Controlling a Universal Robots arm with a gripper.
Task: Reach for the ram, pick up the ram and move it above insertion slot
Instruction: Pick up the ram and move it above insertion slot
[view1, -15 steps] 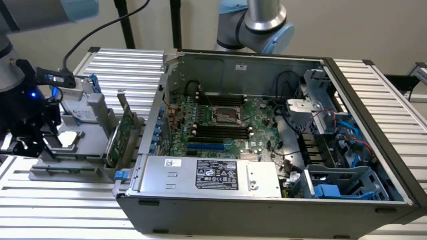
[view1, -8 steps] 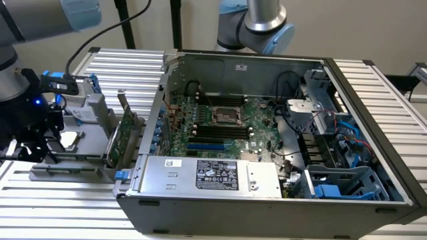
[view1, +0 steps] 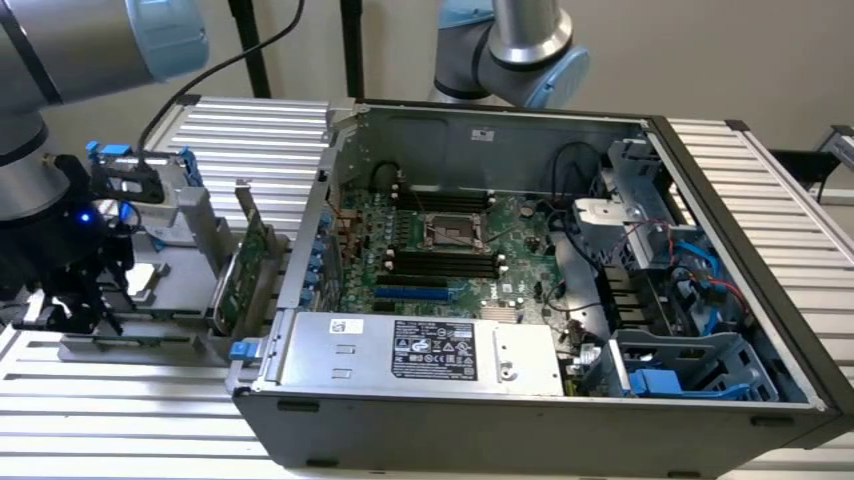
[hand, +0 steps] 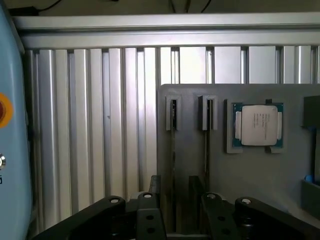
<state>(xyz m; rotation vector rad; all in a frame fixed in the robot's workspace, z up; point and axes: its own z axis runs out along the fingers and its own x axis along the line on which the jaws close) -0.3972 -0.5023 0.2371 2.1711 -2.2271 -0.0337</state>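
Ram (hand: 173, 150): on edge in grey fixture (hand: 250, 185) slot, near CPU (hand: 258, 125) | end effector (hand: 175, 186): fingers (hand: 154, 186) apart, either side of it | likely light, stiff, fragile; pinch both flat faces mid-length, gently

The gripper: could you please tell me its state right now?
Gripper: open, holding nothing, lined up over the ram.

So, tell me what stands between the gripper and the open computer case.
In the exterior view, an upright green expansion card, set in the grey parts holder, stands between the gripper and the computer case.
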